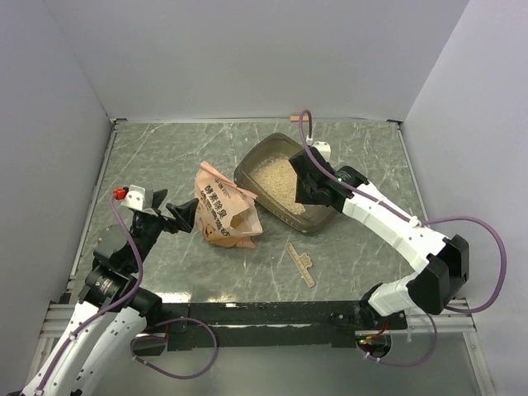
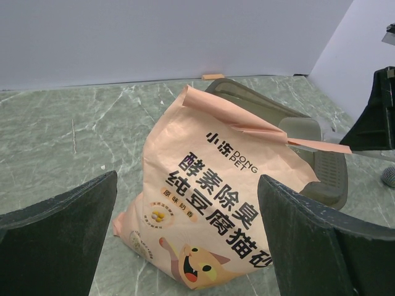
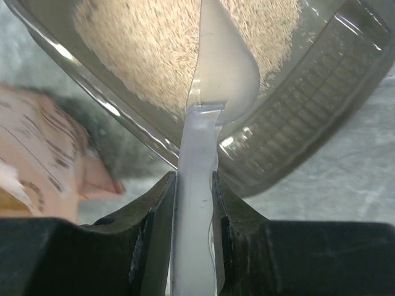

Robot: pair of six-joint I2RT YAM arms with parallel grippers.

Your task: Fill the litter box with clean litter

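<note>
The litter box (image 1: 320, 221), a dark translucent tray, sits right of centre with clean litter (image 1: 276, 180) heaped in its left half. In the right wrist view the beige litter (image 3: 142, 43) lies inside the litter box (image 3: 308, 123), and a white scoop (image 3: 222, 80) hangs over it. My right gripper (image 3: 194, 182) is shut on the scoop's handle. The orange-pink bag (image 1: 224, 216) lies just left of the tray, top torn open. My left gripper (image 1: 183, 216) stands open beside the bag's left side. Its wrist view shows the bag (image 2: 216, 203) ahead, between the fingers (image 2: 68, 234) and untouched.
A small tan strip (image 1: 301, 264) lies on the table in front of the tray. Grey walls enclose the marbled table on three sides. The right arm (image 2: 376, 117) shows at the right edge of the left wrist view.
</note>
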